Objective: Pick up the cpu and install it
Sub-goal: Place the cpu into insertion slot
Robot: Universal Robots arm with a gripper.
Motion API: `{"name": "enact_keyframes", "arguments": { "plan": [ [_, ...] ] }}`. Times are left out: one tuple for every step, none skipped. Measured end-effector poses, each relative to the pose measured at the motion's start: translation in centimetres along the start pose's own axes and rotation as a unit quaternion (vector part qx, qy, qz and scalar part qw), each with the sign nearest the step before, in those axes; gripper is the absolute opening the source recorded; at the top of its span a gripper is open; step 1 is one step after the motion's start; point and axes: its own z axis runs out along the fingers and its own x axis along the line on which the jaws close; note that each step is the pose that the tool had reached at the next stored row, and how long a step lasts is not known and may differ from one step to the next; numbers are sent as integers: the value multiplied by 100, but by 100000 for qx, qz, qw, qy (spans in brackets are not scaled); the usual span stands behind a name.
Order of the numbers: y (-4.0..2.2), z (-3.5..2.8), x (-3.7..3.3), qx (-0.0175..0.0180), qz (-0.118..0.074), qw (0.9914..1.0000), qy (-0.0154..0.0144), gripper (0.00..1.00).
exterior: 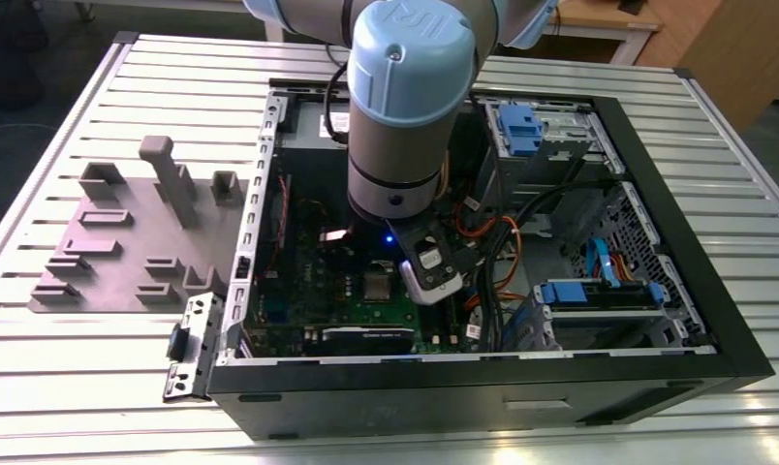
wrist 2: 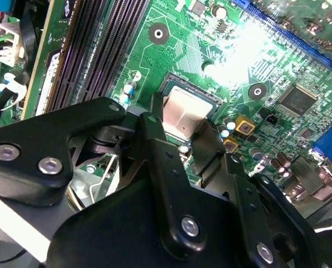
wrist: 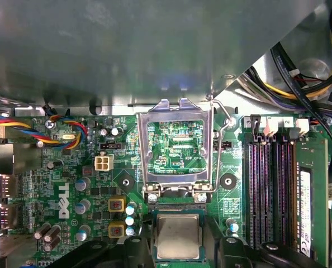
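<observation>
Ribbed aluminium table (exterior: 79, 387) carries a big black computer case (exterior: 493, 397) lying open side up. A grey moulded fixture tray (exterior: 118, 262) sits beside it, toward the table's edge at the exterior view's left. The pale blue-and-grey robot arm (exterior: 396, 116) reaches down into the case, and its black gripper (exterior: 431, 276) hangs low over the green motherboard (wrist: 132, 184).

In both wrist views the small flat square cpu (wrist: 178, 234), silvery-grey with a paler rim, lies inside the dark socket frame (wrist: 177, 209) on the board. As far as can be seen it is flat and square to that frame. The silver metal load plate (wrist: 177, 106) is swung open away from the socket's hinge edge, with its thin wire lever (wrist: 224, 120) raised beside it. The jaws stand one at each side of the chip, close against the socket. I cannot tell whether they clamp the chip or have let it go, since their black merges with the frame.

The main risk, as I judge it, is poor seating. If a corner rides on the frame, any downward push could bend the socket contacts. If one jaw clings to the chip, a lift could tip it or drag it out of square. The gripper also sits close to the long black memory slots (wrist: 264, 190) and to the small yellow-topped components (wrist: 117, 204) near the socket's corner, so sideways drift could knock them. The orange cables (exterior: 509, 247) near the arm could snag.
</observation>
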Motion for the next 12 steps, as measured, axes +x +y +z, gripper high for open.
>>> {"name": "enact_keyframes", "arguments": {
  "plan": [
    [0, 0, 0, 0, 3, 100000, -1, 46],
    [0, 0, 0, 0, 1, 100000, 1, 46],
    [0, 0, 0, -2, 0, 100000, -1, 46],
    [0, 0, 1, -3, 8, 100000, -1, 46],
    [0, 1, 1, -3, 14, 100000, -1, 46],
    [-2, 1, 2, -5, 22, 100000, -2, 46],
    [-7, 1, 2, -11, 28, 100000, -4, 46],
    [-12, 1, 2, -10, 31, 100000, -2, 46],
    [-13, 1, 2, -5, 30, 100000, -1, 46],
    [-13, 1, 2, -7, 33, 100000, -1, 46],
    [-13, 1, 2, -3, 30, 100000, 2, 46],
    [-14, 3, 2, -6, 46, 100000, -1, 46]
  ]
}}
